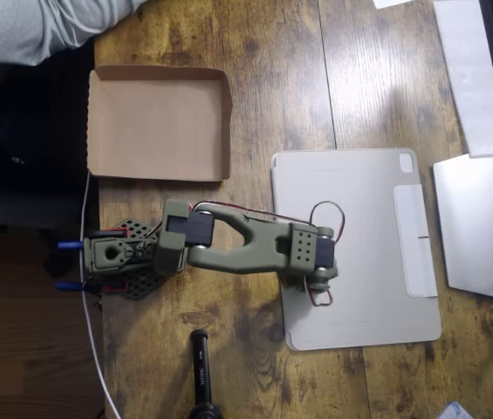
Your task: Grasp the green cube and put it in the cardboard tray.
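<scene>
Brown cardboard forms the shallow tray point(159, 122), which sits on the wooden bench point(272, 70) near the top left of the overhead view, with nothing inside it. The olive-green arm point(237, 244) reaches from its base at the left edge out to the right, ending over a flat grey tablet cover point(359, 209). Its gripper point(318, 286) points down at the cover's lower left part, well apart from the tray. Whether its fingers are open or closed cannot be told from above, and no green cube can be made out near it.

Hand point(318, 292) mostly hidden under arm's wrist; jaw state unclear. Black cylinder point(201, 375) cut by bottom edge.
</scene>
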